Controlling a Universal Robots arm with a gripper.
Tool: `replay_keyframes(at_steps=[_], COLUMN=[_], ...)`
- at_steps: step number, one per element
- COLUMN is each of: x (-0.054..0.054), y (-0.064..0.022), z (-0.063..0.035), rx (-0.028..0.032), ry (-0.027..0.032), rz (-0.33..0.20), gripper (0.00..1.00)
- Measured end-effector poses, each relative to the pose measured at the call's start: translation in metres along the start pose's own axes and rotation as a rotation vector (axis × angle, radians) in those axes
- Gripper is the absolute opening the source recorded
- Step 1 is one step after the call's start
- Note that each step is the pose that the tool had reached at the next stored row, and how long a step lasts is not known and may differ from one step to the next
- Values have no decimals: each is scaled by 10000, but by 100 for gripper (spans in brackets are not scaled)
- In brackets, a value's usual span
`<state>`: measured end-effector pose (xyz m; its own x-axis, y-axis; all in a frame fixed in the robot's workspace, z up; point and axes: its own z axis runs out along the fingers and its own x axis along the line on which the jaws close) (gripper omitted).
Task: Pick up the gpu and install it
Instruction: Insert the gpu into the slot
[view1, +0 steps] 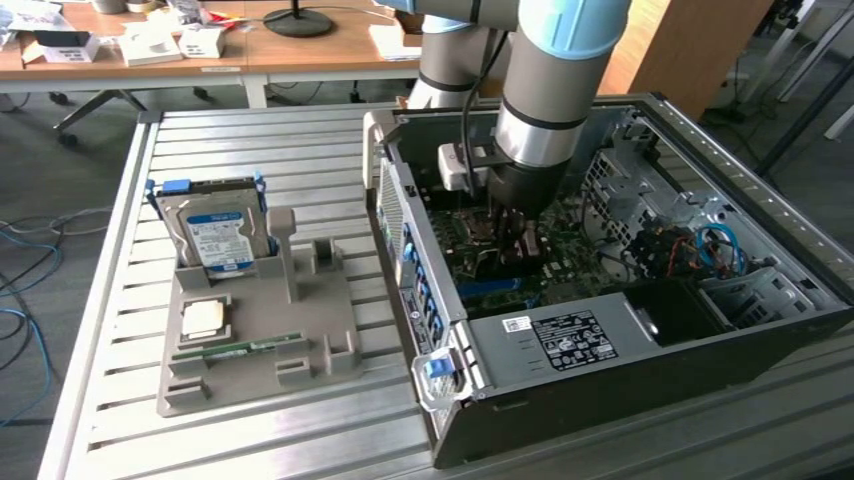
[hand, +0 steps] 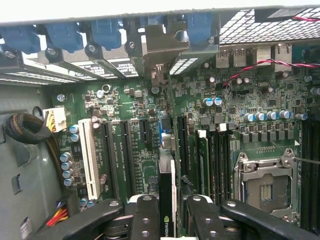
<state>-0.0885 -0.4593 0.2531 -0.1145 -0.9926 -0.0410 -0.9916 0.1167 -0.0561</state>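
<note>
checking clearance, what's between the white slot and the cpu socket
Wrist view: beside the white slot, black expansion slots, then the gpu gripped edge-on in the end effector, then memory slots up to the cpu socket.

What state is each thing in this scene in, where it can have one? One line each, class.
gpu: gripped on edge, over the motherboard.
gripper: shut on the gpu.
computer case: lying on its side, side panel off.
hard drive: upright in the grey holder.
memory stick: standing on its long edge in the holder.
CPU socket: empty.
</note>
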Motion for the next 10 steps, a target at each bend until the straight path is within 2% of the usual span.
replay_keyframes(at_steps=[6,10], x=[2,3], y=[0,0], z=[3,3], rx=[81,85], ry=[-26,-28], rz=[-2,-3], gripper=[26,26])
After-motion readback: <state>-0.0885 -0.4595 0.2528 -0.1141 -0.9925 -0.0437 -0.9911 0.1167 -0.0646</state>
